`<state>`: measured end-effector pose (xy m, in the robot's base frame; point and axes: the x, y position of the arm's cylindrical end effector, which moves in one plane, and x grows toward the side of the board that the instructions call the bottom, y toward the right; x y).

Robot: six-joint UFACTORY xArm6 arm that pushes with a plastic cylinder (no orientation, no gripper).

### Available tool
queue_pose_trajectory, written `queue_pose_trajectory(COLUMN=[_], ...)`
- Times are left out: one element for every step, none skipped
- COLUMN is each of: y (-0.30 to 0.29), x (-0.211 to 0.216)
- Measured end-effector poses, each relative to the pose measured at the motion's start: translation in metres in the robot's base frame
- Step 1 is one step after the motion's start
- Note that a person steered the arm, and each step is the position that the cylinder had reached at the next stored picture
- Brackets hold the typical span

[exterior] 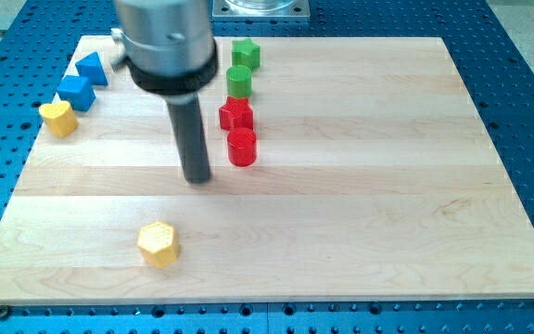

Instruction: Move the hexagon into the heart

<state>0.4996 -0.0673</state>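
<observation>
Now I am bringing my tip [197,178], which has no claw, to five o'clock of the yellow hexagon [158,244], pushing toward the yellow heart [58,118] at eleven.

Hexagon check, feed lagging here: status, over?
My tip to the upper right of the yellow hexagon, apart. Yellow heart far upper left. Path clear.

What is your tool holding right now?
Tool: no gripper, just a rod; my tip holds nothing, touching no block, left of the red cylinder, to the upper right of the yellow hexagon.
</observation>
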Motion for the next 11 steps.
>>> queue_pose_trajectory(y=[0.021,-0.021,-0.066,-0.117,-0.105,-0.129,-0.145,-0.142,-0.159,-0.164,-0.147], x=[0.058,0.093,0.076,0.051,0.081,0.093,0.081,0.051,0.002,-0.026,-0.033])
